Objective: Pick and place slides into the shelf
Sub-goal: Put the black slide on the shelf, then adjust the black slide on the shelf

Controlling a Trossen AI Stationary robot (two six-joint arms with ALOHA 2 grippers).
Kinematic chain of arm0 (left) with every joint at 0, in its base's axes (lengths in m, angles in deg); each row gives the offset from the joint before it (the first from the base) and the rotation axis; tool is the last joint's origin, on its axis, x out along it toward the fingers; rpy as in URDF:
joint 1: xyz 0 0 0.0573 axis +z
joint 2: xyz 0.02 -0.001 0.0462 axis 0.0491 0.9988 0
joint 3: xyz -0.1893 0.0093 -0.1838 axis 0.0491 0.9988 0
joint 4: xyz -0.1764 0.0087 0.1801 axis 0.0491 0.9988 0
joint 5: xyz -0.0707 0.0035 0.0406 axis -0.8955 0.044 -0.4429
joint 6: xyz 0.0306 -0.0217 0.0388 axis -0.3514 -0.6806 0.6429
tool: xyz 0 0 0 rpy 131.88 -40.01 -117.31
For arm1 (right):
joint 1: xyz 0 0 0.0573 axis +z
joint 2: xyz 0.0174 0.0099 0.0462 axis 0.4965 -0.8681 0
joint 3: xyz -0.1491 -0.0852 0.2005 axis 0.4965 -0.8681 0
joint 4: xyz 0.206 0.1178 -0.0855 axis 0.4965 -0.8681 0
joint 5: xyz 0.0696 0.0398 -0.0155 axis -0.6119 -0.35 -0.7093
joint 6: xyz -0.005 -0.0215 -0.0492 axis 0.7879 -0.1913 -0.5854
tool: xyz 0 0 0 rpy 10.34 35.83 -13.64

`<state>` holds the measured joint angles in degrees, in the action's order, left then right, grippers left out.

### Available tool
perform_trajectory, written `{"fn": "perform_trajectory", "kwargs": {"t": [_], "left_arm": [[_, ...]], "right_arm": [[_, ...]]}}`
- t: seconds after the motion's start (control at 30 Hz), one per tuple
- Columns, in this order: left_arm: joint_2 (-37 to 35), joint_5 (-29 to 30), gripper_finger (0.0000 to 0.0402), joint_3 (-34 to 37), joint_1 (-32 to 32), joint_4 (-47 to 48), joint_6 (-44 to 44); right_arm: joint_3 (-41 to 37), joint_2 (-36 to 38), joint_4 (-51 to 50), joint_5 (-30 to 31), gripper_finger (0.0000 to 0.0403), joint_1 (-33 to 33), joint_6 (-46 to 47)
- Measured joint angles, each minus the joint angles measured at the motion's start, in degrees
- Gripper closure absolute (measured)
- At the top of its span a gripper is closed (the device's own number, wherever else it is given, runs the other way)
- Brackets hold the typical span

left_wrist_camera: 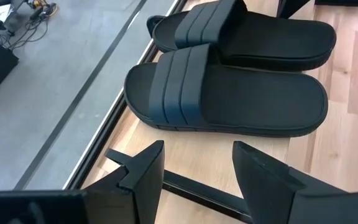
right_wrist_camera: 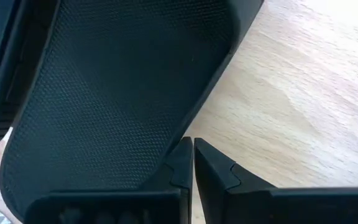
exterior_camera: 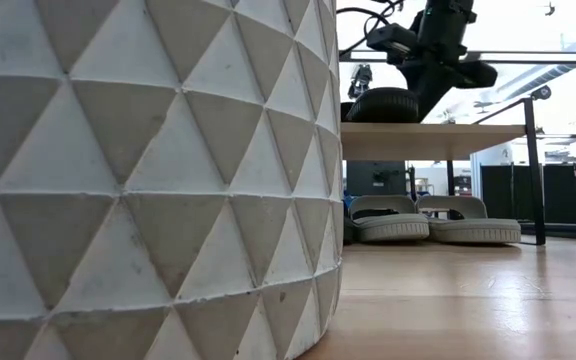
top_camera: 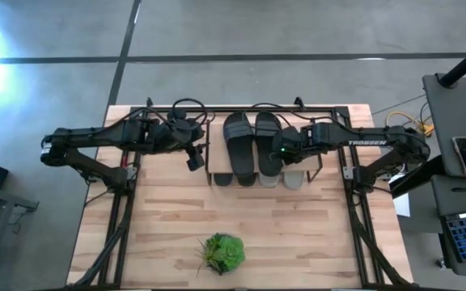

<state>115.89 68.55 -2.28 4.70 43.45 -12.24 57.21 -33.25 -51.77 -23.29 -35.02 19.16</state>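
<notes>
The shelf [top_camera: 217, 139] stands at the table's far middle. Two black slides [top_camera: 237, 145] [top_camera: 267, 145] lie side by side, soles down, on its wooden top [exterior_camera: 428, 140]. Two pale grey slides [exterior_camera: 393, 220] [exterior_camera: 468, 224] rest on the table under it. My left gripper [top_camera: 194, 158] hovers open just off the shelf's left end, its fingers [left_wrist_camera: 145, 180] pointing toward the nearer black slide [left_wrist_camera: 229, 99]. My right gripper [top_camera: 285, 150] is shut, pointing steeply down beside the right black slide [right_wrist_camera: 117, 87]. My right gripper [right_wrist_camera: 192, 155] has its shut fingertips at the right black slide's outer long edge [right_wrist_camera: 194, 118], coming from above. I cannot tell whether the fingertips touch that edge. The slide lies flat on the shelf top.
A small green plant [top_camera: 222, 253] in a white faceted pot [exterior_camera: 148, 170] stands near the table's front edge and blocks the left half of the low view. Bare wooden tabletop [top_camera: 298, 234] lies between the plant and the shelf. Black frame rails [top_camera: 124, 218] run along both table sides.
</notes>
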Motion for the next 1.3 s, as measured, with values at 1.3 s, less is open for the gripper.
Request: {"fn": "perform_trajectory", "kwargs": {"t": [1.3], "left_arm": [[17.82,-16.89,0.0383,-0.21,16.46,-6.07,22.62]], "right_arm": [[5.28,11.56,-16.46,16.59,0.0394,2.14,5.07]]}}
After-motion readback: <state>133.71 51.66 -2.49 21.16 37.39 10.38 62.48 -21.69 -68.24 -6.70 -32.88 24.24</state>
